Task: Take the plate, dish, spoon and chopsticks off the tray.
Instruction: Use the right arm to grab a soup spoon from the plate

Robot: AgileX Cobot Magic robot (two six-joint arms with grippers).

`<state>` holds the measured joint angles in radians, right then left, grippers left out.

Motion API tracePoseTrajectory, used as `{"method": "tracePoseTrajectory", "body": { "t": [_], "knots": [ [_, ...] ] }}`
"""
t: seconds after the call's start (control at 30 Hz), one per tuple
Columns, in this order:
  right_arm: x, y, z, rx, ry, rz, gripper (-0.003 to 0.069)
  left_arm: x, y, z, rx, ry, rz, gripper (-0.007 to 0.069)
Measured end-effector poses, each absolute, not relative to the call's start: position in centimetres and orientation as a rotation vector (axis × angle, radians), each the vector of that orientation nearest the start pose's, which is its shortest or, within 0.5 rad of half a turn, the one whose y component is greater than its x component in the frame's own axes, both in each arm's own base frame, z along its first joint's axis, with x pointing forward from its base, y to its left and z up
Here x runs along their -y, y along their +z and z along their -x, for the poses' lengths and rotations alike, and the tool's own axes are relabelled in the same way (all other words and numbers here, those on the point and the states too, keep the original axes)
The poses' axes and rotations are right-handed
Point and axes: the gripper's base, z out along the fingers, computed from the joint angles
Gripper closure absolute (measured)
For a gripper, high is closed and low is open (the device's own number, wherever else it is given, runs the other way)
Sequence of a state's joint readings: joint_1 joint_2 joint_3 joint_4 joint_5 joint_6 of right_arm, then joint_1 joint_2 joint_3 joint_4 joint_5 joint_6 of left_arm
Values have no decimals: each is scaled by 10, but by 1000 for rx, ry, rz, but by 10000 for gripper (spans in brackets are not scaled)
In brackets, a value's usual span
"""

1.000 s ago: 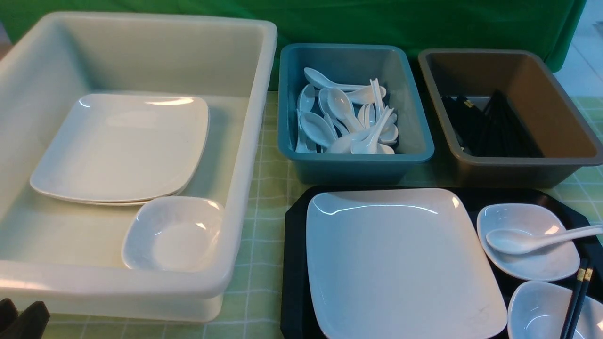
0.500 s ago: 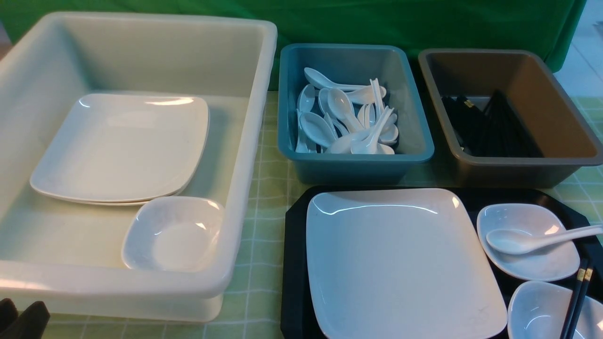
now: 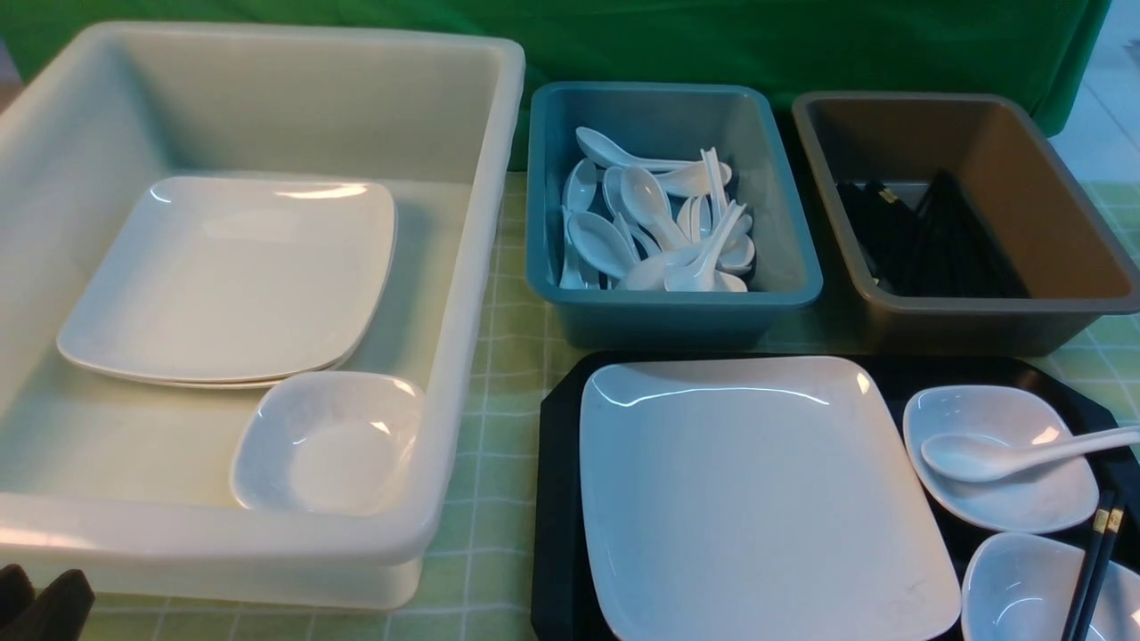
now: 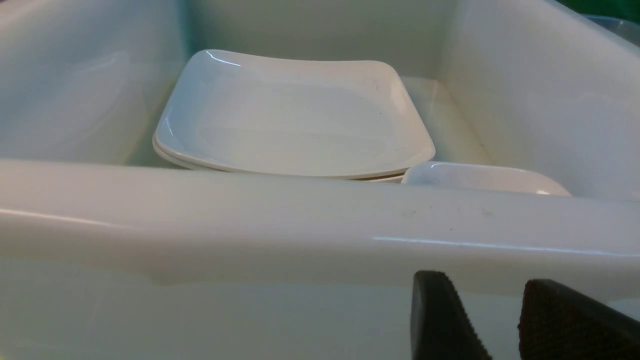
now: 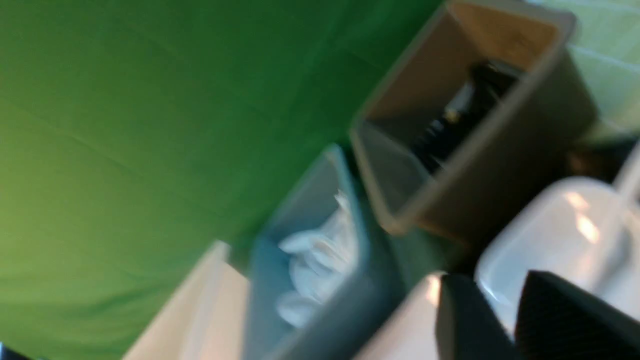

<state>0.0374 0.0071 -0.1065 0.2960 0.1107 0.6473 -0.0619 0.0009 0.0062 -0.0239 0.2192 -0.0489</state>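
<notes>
Left fingers: two dark ribbed tips, parted, nothing between them. They sit low at the near left corner of the bench, just outside the near wall of the white tub. Inside the tub, stacked square plates lie flat, and a small deep dish sits beside them at the near right corner.

Right fingers: out of the front view. The wrist view is blurred, but a narrow gap shows between the two dark tips and they grip nothing. They hang tilted above the tray's right side, short of the far dish.

Tray: black, on the green-checked cloth, near right of the bench.
- Plate: flat, fills the tray's left and middle, empty.
- Far dish: just right of the plate. The spoon has its bowl resting in it, with the handle running out over the right rim.
- Near dish: at the tray's near right corner. The chopsticks lie side by side across it, gold bands at the far end.

Behind the tray:
- Teal bin, holding a heap of white spoons.
- Grey-brown bin to its right, holding black sticks.
- Green backdrop at the far edge.
</notes>
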Motion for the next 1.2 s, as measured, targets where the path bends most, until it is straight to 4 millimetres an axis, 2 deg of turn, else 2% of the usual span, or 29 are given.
{"method": "tracePoseTrajectory", "body": {
  "t": [0.07,0.13,0.2,0.23,0.27,0.37,0.47,0.5,0.6,0.63,0.77,0.97,1.03,1.2],
  "knots": [
    [-4,275,-46,-1374,717,-535,610,4,191,-56,-1711,-104,5,400],
    [-4,298,-48,-1402,634,-474,633,4,191,-56,-1711,-104,5,400],
    [-3,322,-59,-1523,500,-429,638,4,191,-56,-1710,-104,5,400],
    [-2,326,-65,-1574,457,-422,639,4,191,-56,-1710,-104,5,400],
    [0,331,-83,-1733,345,-422,638,4,191,-56,-1710,-104,5,400],
    [3,316,-125,-2033,207,-482,617,4,191,-56,-1710,-104,5,400],
    [3,290,-164,-2226,153,-554,541,4,191,-56,-1710,-104,5,400],
    [3,286,-169,-2244,152,-567,533,4,191,-56,-1710,-104,5,400],
    [1,262,-205,-2329,157,-648,428,4,191,-56,-1710,-104,5,400],
    [0,245,-230,-2376,159,-715,355,4,191,-56,-1710,-104,5,400],
    [8,232,-266,-2447,114,-827,288,4,191,-56,-1710,-104,5,400],
    [21,239,-300,-2453,73,-934,276,4,191,-56,-1710,-104,5,400],
    [21,239,-305,-2439,84,-973,274,4,191,-56,-1710,-104,5,400],
    [22,220,-312,-2424,107,-1175,272,4,191,-56,-1710,-104,5,400]
  ]
}}
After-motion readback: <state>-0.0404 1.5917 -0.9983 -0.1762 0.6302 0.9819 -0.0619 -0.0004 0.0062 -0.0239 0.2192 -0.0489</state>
